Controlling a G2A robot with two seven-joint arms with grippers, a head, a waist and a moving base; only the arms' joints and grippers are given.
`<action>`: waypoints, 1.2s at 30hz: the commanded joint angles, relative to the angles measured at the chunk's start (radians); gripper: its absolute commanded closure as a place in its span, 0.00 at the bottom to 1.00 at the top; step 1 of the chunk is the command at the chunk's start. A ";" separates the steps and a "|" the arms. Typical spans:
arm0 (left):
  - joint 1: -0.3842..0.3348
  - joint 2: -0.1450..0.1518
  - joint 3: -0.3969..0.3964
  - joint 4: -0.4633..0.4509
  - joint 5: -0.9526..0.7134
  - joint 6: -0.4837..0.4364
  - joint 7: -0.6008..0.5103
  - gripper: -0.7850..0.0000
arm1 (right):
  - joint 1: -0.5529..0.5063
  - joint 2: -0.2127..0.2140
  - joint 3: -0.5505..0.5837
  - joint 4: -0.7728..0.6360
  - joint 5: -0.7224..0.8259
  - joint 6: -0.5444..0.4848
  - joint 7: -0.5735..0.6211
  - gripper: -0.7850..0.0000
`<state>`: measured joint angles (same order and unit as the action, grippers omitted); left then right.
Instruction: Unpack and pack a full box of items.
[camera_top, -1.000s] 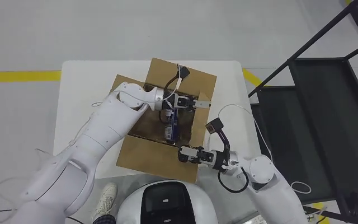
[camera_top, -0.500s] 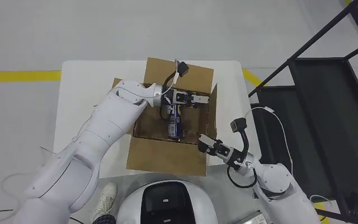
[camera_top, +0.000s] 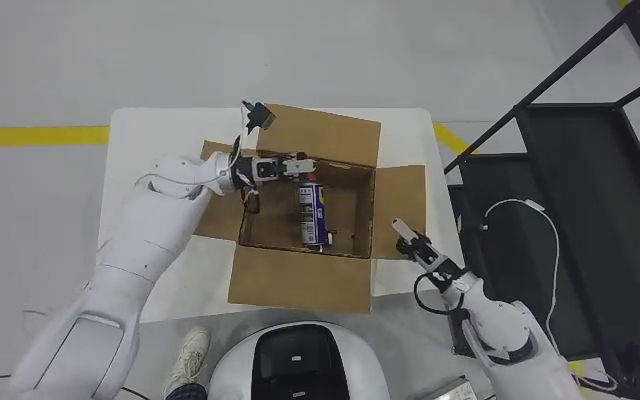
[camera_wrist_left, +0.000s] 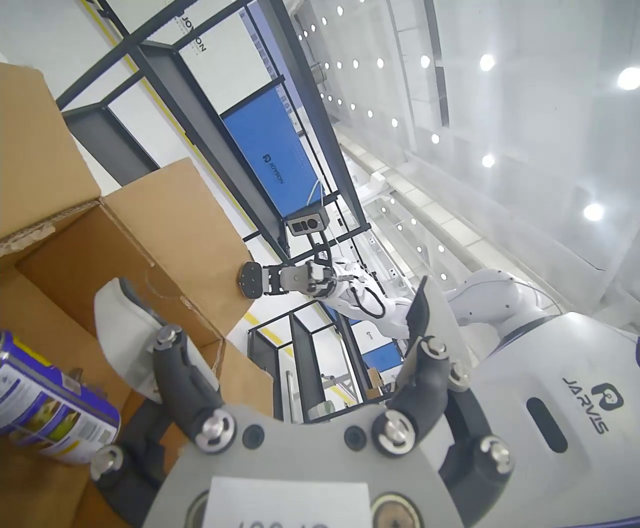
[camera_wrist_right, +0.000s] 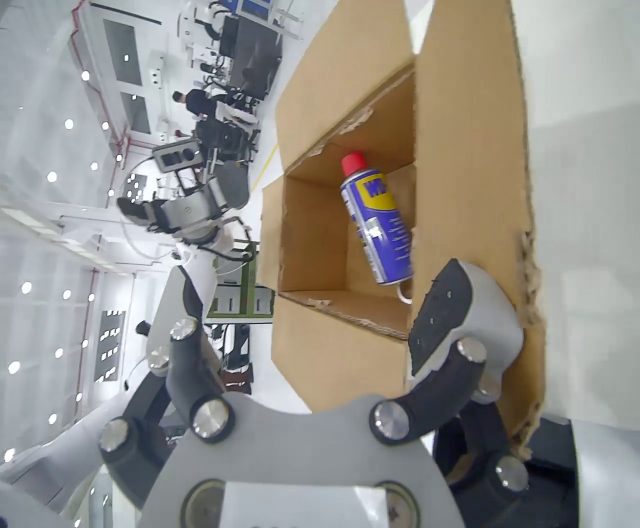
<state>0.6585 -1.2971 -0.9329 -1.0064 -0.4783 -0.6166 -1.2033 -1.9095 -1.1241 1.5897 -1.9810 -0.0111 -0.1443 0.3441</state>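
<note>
An open cardboard box (camera_top: 300, 282) stands on the white table (camera_top: 150, 140). A blue and yellow spray can (camera_top: 313, 215) with a red cap lies on its floor, also seen as the can (camera_wrist_right: 377, 225) and the can (camera_wrist_left: 45, 395). My left gripper (camera_top: 297, 164) hangs open over the middle of the box's far part, beside the can's cap and holding nothing; its fingers (camera_wrist_left: 125, 330) are spread wide. My right gripper (camera_top: 404, 231) is open just outside the box's right side, one pad (camera_wrist_right: 445, 310) lying against the folded-out right flap (camera_top: 405, 195).
A black metal rack (camera_top: 560, 180) stands right of the table, close to my right arm. The box's far flap (camera_top: 325, 130) lies folded out. Bare table surface lies left of the box, and a yellow floor line (camera_top: 50, 134) runs behind.
My left gripper drew back from the box's right half to the middle of the box's far part. My right arm swung from the box's front around to its right side, and the right flap now lies folded out.
</note>
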 joint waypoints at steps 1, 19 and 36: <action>0.051 0.024 -0.051 -0.068 0.023 0.018 -0.011 0.00 | 0.022 -0.001 -0.017 0.027 -0.008 0.022 -0.001 0.00; 0.347 0.123 -0.314 -0.416 0.076 0.134 0.019 0.00 | 0.105 -0.006 -0.072 -0.022 -0.163 0.095 -0.038 0.00; 0.433 0.143 -0.385 -0.432 0.054 0.102 0.102 0.00 | 0.666 -0.033 -0.504 0.134 -0.689 0.246 0.365 0.00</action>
<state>1.0923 -1.1543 -1.3180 -1.4386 -0.4241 -0.5151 -1.1015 -1.2710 -1.1545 1.1099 -1.8631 -0.6837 0.0966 0.7023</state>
